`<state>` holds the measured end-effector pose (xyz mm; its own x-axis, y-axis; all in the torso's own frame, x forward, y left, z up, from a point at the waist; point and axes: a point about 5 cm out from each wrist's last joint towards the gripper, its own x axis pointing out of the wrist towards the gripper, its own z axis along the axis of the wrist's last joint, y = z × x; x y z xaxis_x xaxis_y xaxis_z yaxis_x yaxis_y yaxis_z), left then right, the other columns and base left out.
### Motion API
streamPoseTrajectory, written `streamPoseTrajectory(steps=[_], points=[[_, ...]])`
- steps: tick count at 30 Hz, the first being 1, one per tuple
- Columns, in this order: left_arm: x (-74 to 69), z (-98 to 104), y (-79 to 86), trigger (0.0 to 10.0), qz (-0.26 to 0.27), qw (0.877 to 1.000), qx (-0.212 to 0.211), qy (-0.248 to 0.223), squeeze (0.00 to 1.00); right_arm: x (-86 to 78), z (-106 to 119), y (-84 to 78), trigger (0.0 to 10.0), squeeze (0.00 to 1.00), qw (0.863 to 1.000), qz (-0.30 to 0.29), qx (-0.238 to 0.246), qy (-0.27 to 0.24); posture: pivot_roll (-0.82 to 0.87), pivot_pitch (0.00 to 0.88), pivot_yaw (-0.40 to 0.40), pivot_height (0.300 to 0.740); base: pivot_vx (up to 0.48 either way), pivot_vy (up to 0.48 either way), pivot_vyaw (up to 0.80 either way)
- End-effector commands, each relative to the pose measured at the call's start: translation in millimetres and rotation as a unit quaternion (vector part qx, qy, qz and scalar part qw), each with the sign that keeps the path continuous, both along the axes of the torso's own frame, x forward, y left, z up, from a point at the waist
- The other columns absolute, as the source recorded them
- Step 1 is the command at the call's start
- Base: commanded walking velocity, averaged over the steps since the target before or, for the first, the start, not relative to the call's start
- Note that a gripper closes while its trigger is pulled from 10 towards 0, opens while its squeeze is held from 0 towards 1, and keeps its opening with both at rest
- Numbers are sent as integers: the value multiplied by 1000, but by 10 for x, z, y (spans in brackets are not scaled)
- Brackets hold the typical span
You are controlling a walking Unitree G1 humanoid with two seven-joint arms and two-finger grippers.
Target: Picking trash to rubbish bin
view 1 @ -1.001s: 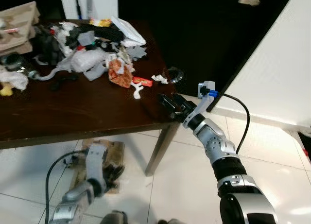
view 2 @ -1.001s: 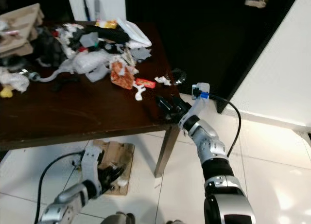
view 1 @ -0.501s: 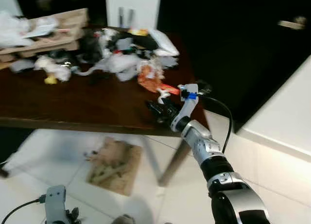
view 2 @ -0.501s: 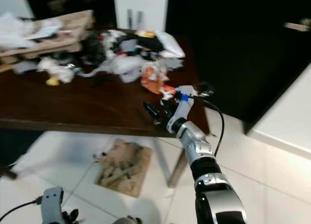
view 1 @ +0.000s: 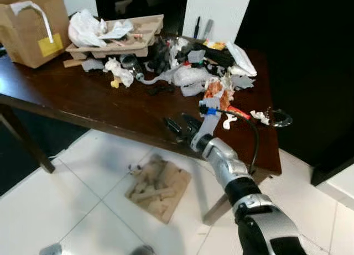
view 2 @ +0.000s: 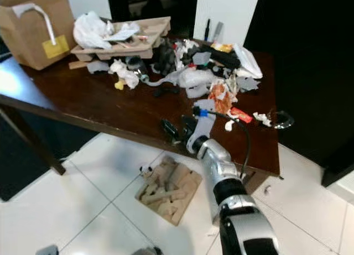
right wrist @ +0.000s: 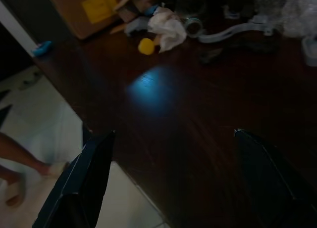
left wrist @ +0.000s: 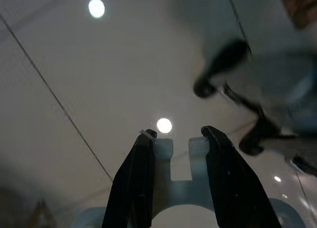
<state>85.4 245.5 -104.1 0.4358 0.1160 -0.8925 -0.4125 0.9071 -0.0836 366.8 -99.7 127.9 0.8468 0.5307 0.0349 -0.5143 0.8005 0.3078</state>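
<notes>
— Trash first: where does it lie, reading from the left?

— Paper bag (view 1: 33, 25) at the far left corner of the table (view 1: 83, 103), then a cardboard tray (view 1: 119, 36) with a white plastic bag (view 1: 88, 27) on it. Just past that sit a crumpled white wad (view 1: 119, 72) and a small yellow piece (view 1: 115, 84). The thick heap of wrappers (view 1: 191, 64) fills the back right part, with an orange wrapper (view 1: 214, 92) at its near edge and white scraps (view 1: 259, 116) beside a clear ring (view 1: 281, 119) at the right end.

— And the grippers?

— The right gripper (view 1: 181, 125) hovers over the near edge of the table, fingers spread wide, holding nothing. In its wrist view bare dark wood lies between the fingers (right wrist: 84, 181) — the wad and the yellow piece are well ahead. The left gripper (left wrist: 178, 154) hangs low over the pale tile floor (left wrist: 74, 89), fingers parted a little, also empty.

— So how should the reach go?

— I judge it is approaching for a first pick. It should choose one loose item at the edge of the heap, such as the orange wrapper, not the tangle. Come down with the fingers wide, straddle it, and close only once both tips touch the wood. A person's feet (right wrist: 15, 171) show on the floor nearby, so the swing away should be slow. I see no rubbish bin, so it would have to find one after the grasp.
</notes>
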Motion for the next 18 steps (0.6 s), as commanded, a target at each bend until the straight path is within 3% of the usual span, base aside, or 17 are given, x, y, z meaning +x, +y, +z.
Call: streamPoseTrajectory(steps=[1,12,18], points=[[-44,-12,-9,10000,0,1000,3,5,0,-10,-18,48,10000,0,1000,3,-1,0,249,120,-74,740,0,0,744],[-14,-16,-51,10000,-1,1000,-9,-4,0,12,-15,29,10000,0,1000,-18,-16,-6,250,121,-75,740,0,0,750],[38,-6,-58,10000,-9,1000,-11,-10,0,35,-14,-4,10000,0,999,-41,-13,2,243,121,-74,740,0,-137,0]])
